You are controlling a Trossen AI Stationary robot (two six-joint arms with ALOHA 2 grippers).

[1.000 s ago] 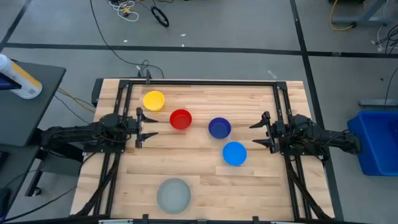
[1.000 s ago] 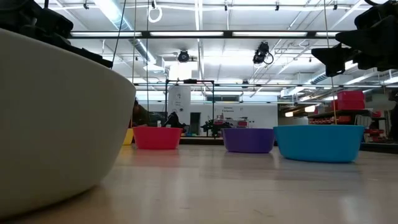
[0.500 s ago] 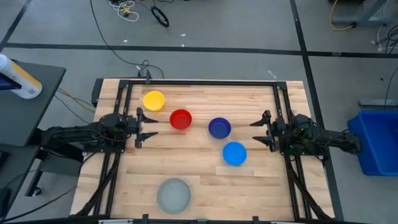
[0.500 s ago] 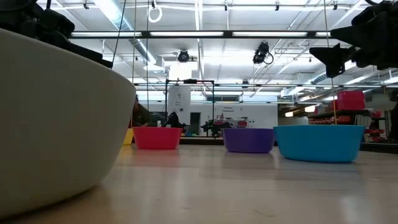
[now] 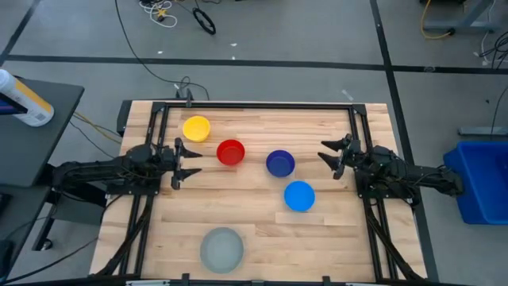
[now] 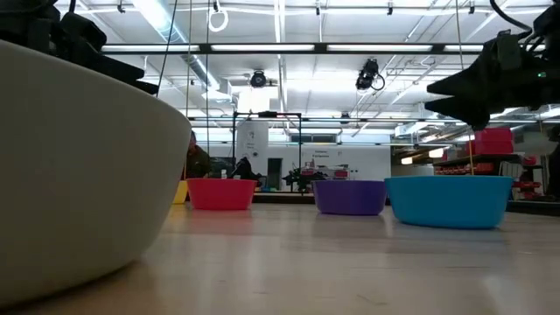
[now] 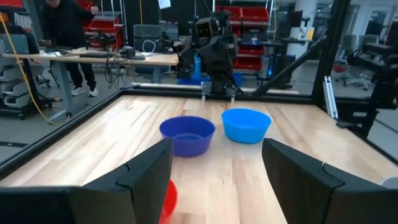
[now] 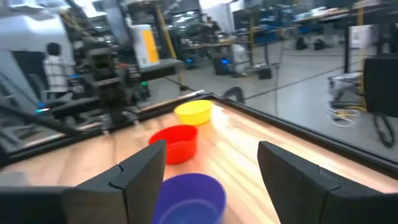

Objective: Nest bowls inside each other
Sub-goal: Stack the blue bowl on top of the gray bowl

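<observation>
- My work surface: a pale wooden table [image 5: 262, 230] of butcher-block planks, with a dark frame along its edges.
- Yellow bowl [image 5: 196, 129], at about 10 o'clock from my table's centre, near the far edge.
- Red bowl [image 5: 230, 152], just beside the yellow one, toward 4 o'clock of it.
- Dark blue bowl [image 5: 279, 163], near the centre.
- Light blue bowl [image 5: 299, 195], at 5 o'clock of the dark blue one, close by.
- Pale grey bowl [image 5: 221, 249], at 6 o'clock, by the near edge, well apart from the rest.

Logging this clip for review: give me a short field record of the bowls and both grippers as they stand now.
bowls nested: none, all five apart
far row: yellow bowl, red bowl, dark blue bowl
others: light blue bowl; grey bowl near front edge
left gripper: open, empty, beside red bowl
right gripper: open, empty, facing dark blue bowl
</observation>
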